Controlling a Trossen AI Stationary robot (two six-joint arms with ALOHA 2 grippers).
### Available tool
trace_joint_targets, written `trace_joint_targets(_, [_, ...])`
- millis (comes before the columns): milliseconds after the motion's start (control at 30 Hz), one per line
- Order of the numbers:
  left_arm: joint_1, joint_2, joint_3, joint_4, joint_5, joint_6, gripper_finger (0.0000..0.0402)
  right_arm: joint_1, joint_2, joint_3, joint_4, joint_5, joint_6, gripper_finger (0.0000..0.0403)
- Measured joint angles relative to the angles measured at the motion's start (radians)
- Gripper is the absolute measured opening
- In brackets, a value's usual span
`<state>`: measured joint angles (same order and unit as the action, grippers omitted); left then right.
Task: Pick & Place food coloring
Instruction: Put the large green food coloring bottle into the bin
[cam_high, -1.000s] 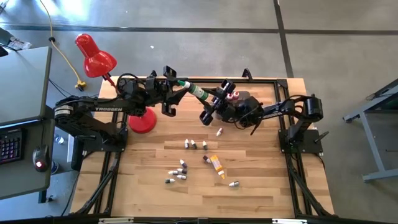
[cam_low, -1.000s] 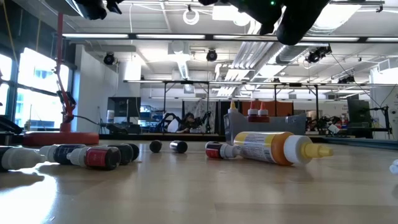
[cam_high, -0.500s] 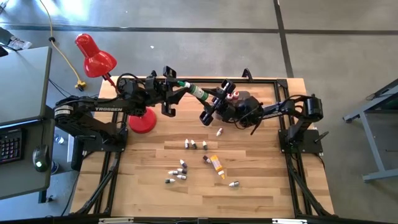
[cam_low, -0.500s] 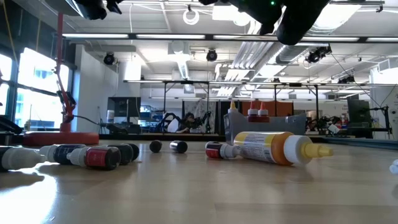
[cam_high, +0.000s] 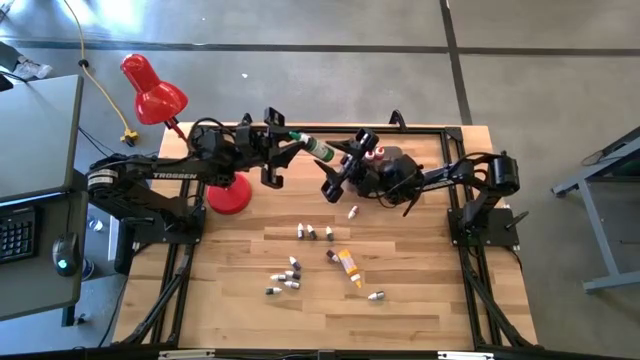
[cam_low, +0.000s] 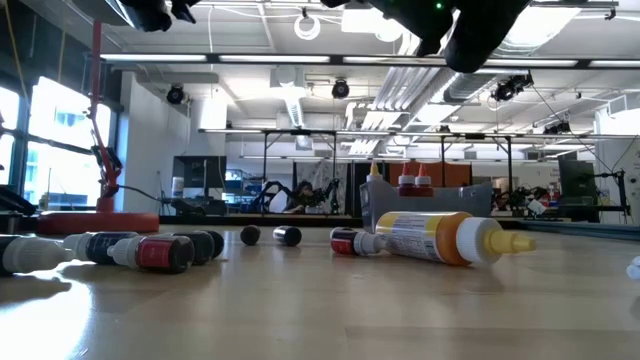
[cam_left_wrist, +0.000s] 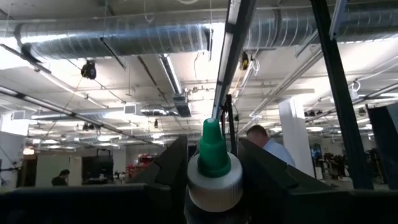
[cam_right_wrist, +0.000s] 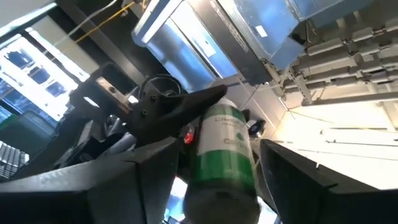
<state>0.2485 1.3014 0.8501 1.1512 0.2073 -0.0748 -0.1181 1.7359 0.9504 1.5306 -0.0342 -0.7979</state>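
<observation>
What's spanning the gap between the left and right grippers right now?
In the high view, the green food coloring bottle bridges the left gripper and right gripper, above the table's back edge. The left wrist view shows its cap end.

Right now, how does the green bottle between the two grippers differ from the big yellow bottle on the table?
The green bottle is up in the air between the left gripper and the right gripper; the yellow bottle lies flat on the table, untouched. The green one has a green pointed tip, the yellow one a yellow tip. Both are squeeze bottles with pointed caps.
</observation>
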Motion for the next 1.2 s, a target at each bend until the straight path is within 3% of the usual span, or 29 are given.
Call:
trace_joint_targets(167, [0.000, 0.000, 0.000, -0.083, -0.024, 0.018, 0.0110, 0.009, -0.014, 0.000, 0.033, 0.006, -0.067, 0.0222])
trace_joint_targets(267, [0.000, 0.000, 0.000, -0.157, -0.074, 0.049, 0.0109, 0.039, -0.055, -0.001, 0.012, 0.103, -0.119, 0.0222])
trace_joint_targets(367, [0.000, 0.000, 0.000, -0.261, -0.115, 0.071, 0.0109, 0.093, -0.111, -0.001, -0.050, 0.355, -0.312, 0.0222])
trace_joint_targets(533, [0.000, 0.050, 0.001, -0.314, -0.162, 0.096, 0.0109, 0.211, -0.225, -0.001, -0.108, 0.906, -0.810, 0.0217])
trace_joint_targets(667, [0.000, 0.179, 0.011, -0.248, -0.166, 0.105, 0.0109, 0.282, -0.319, -0.002, -0.113, 1.198, -0.855, 0.0216])
trace_joint_targets(900, [0.000, 0.431, 0.154, -0.276, -0.216, 0.246, 0.0109, 0.331, -0.545, -0.139, -0.111, 1.260, -0.749, 0.0216])
trace_joint_targets(1067, [0.004, 0.563, 0.279, -0.388, -0.304, 0.312, 0.0108, 0.315, -0.712, -0.340, -0.111, 1.289, -0.627, 0.0216])
trace_joint_targets(1200, [0.007, 0.635, 0.379, -0.438, -0.263, 0.333, 0.0108, 0.302, -0.820, -0.521, -0.112, 1.289, -0.466, 0.0215])
